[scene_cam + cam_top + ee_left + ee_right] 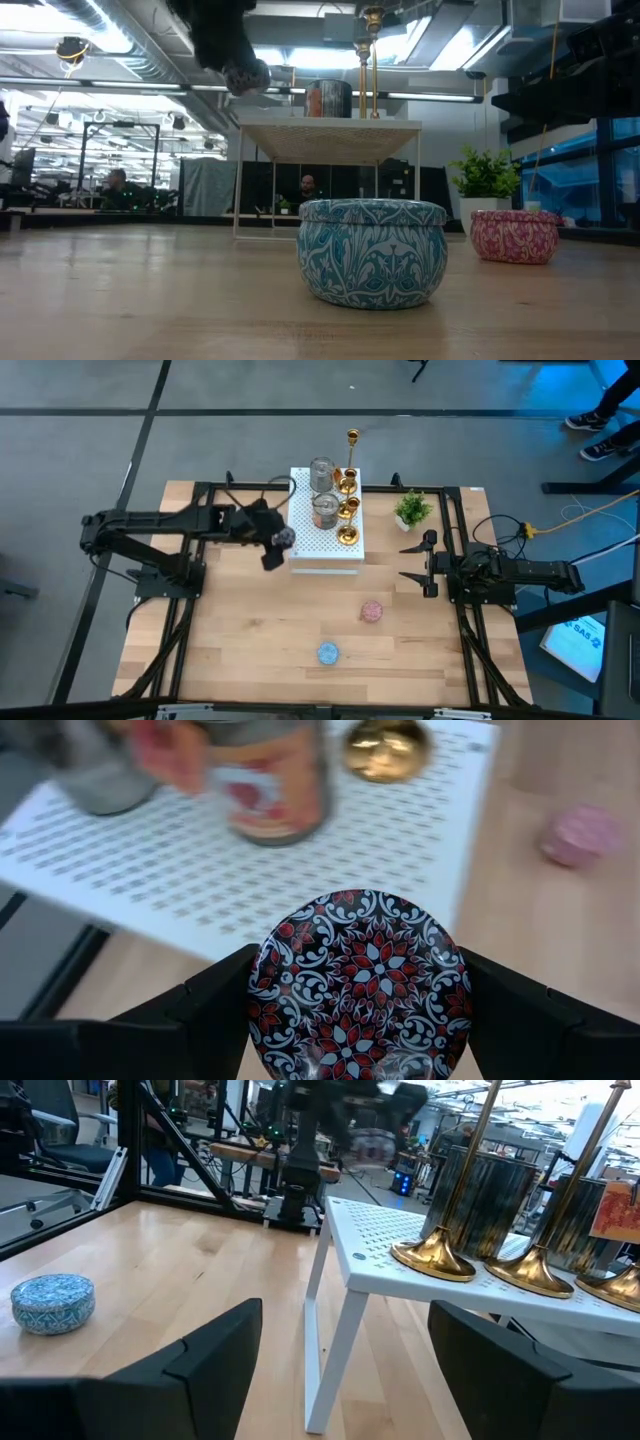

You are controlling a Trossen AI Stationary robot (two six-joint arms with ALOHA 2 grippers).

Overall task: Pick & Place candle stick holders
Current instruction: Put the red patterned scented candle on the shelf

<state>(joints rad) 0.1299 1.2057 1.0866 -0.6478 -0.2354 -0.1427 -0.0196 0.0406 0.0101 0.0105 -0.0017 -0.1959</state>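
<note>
My left gripper (pixel 280 546) is shut on a small round tin with a black, red and white patterned lid (pixel 360 982), held in the air at the near left edge of the white perforated box (pixel 305 550). It also shows at the top of the low view (pixel 245 76). On the box stand several gold candle stick holders (pixel 346 510), one of them tall and thin (pixel 352 445), and two silvery cups (pixel 324 508). A pink tin (pixel 372 610) and a blue tin (pixel 328 653) rest on the table. My right gripper (pixel 424 565) is open and empty at the table's right side. My left gripper pinches the tin's round side wall (pixel 262 982) between its two fingers, one on each opposite side. The fingers come from the table's left, slanting down. The tin is lifted clear of table and box, its lid facing the wrist camera.
A small green potted plant (pixel 412 510) stands right of the box, near my right gripper. The box stands on thin white legs (pixel 316 1350) with room beneath. A black frame (pixel 200 490) runs around the table. People sit in the room beyond (pixel 117 183).
</note>
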